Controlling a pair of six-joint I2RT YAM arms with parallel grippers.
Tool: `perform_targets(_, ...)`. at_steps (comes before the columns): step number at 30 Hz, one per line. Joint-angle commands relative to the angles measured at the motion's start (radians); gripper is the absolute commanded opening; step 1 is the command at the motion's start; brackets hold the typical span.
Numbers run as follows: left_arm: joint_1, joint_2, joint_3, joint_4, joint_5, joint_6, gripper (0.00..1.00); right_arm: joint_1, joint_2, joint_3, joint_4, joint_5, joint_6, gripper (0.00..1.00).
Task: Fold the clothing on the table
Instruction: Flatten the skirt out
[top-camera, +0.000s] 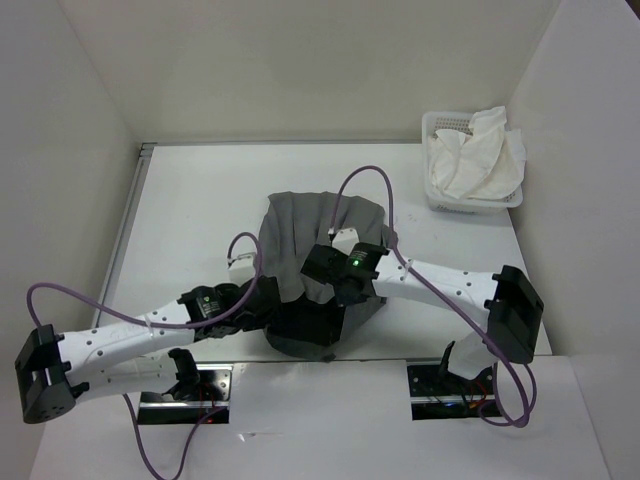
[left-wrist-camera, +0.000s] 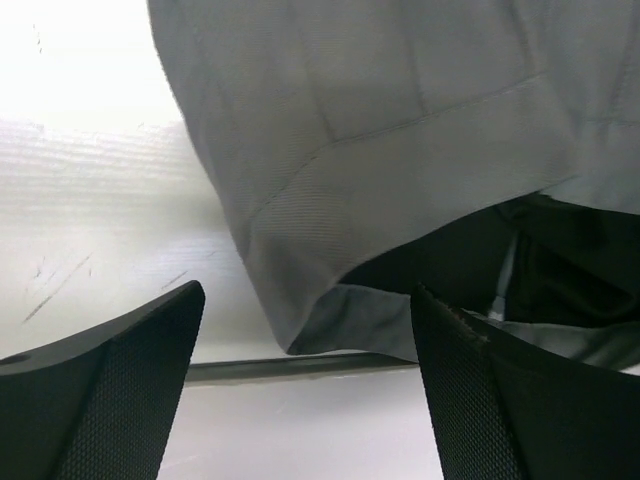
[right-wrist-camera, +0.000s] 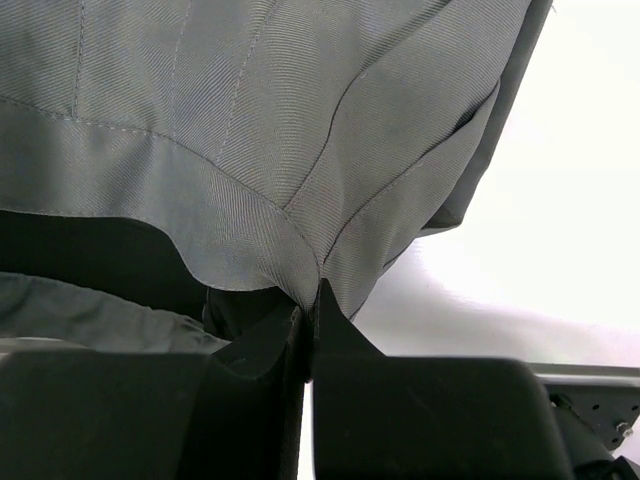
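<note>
Near the middle of the top view, the clothing (top-camera: 318, 248) lies bunched on the table (top-camera: 200, 200). Its edge is pinched tight in the right claw (right-wrist-camera: 310, 302). The left claw (left-wrist-camera: 308, 300) is wide open and holds nothing. It should slide around the hem first, then squeeze.

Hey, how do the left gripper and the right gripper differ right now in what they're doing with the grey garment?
The left gripper stands wide open, while the right gripper is shut. The left gripper holds nothing: the hem of the clothing hangs just ahead of its fingers, ungripped. The right gripper pinches a fold of that hem. Both have dark fingers and sit at the garment's near edge, low over the table.
</note>
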Motion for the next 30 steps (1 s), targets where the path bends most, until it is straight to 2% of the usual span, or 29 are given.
perform_targets(1,0.004,0.000,-0.021,-0.013,0.011,-0.052,0.88,-0.007,-0.038,-0.005,-0.003,0.007,0.029,0.01)
perform_targets(6,-0.008,0.071,-0.039,-0.032,0.022,-0.101,0.79,-0.026,-0.047,0.005,-0.012,0.007,0.020,0.01)
perform_targets(10,-0.017,0.101,-0.050,-0.022,-0.001,-0.122,0.54,-0.026,-0.067,0.014,-0.012,0.007,0.020,0.01)
perform_targets(12,-0.017,0.112,-0.059,-0.012,-0.001,-0.122,0.37,-0.026,-0.067,0.014,-0.012,0.007,0.020,0.01)
perform_targets(15,-0.017,0.121,-0.059,-0.012,0.009,-0.122,0.35,-0.035,-0.067,0.014,-0.012,0.007,0.020,0.01)
perform_targets(18,-0.017,0.121,-0.059,-0.012,0.009,-0.122,0.19,-0.035,-0.076,0.014,-0.012,0.007,0.010,0.01)
perform_targets(19,-0.017,0.121,-0.059,-0.021,0.009,-0.122,0.12,-0.044,-0.076,0.014,-0.012,0.016,0.010,0.01)
perform_targets(20,-0.017,0.121,-0.059,-0.021,0.009,-0.132,0.00,-0.044,-0.076,0.014,-0.012,0.016,0.010,0.01)
perform_targets(24,-0.017,0.141,-0.021,-0.071,-0.013,-0.141,0.00,-0.063,-0.094,0.035,-0.021,0.025,0.010,0.01)
perform_targets(26,-0.017,0.141,0.077,-0.151,-0.076,-0.121,0.00,-0.101,-0.125,0.055,-0.021,0.036,0.019,0.01)
perform_targets(27,-0.005,0.141,0.190,-0.206,-0.130,-0.056,0.00,-0.145,-0.189,0.055,-0.021,0.051,0.020,0.01)
perform_targets(30,0.021,0.141,0.286,-0.255,-0.185,0.002,0.00,-0.271,-0.335,0.016,0.083,-0.028,-0.026,0.01)
